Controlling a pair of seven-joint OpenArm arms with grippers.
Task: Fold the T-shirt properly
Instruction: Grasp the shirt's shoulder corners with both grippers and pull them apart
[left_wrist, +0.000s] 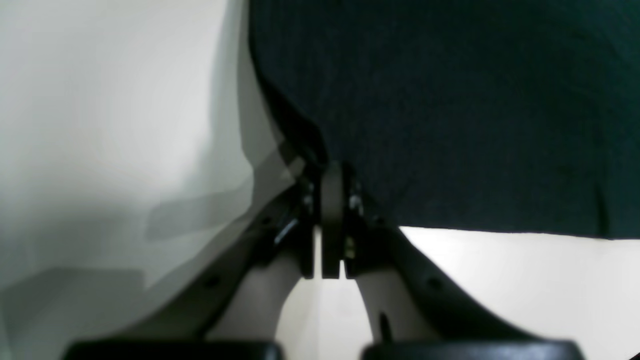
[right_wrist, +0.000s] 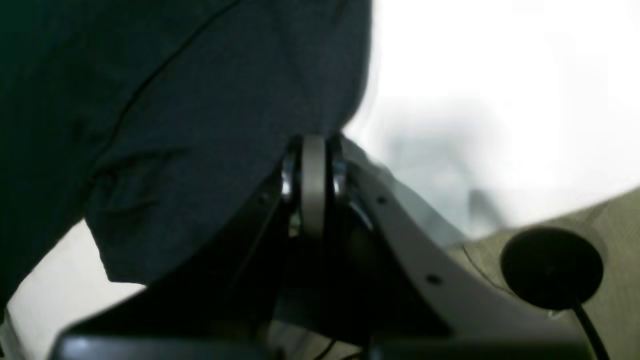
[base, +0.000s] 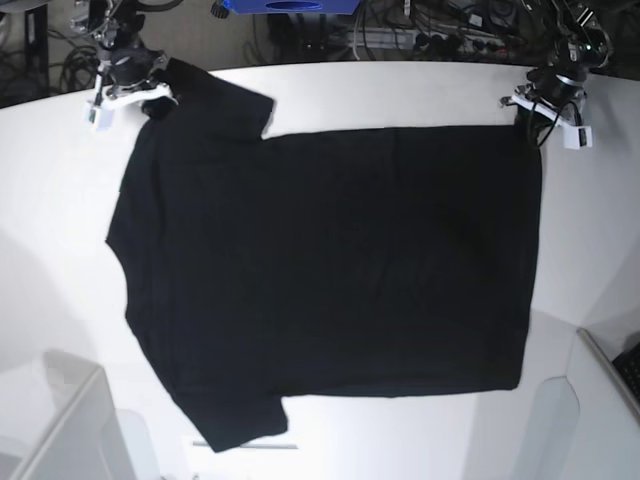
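Cloth fills the upper right of the left wrist view: the black T-shirt (left_wrist: 450, 110) lies ahead of the left gripper (left_wrist: 331, 172), whose jaws are pressed together on the shirt's corner edge, white counter (left_wrist: 100, 100) to the side.

From the right wrist view, the right gripper (right_wrist: 313, 150) is likewise closed tight, pinching a fold of dark fabric at the shirt's edge, with the sleeve hanging loose to the left.

Seen from the base view, the shirt lies on the counter with its far edge held up, long axis running left to right, collar end at the left. Both grippers sit at the far edge, the right on the shoulder corner, the left on the hem corner. The coming fold likely draws that far edge toward the near one.
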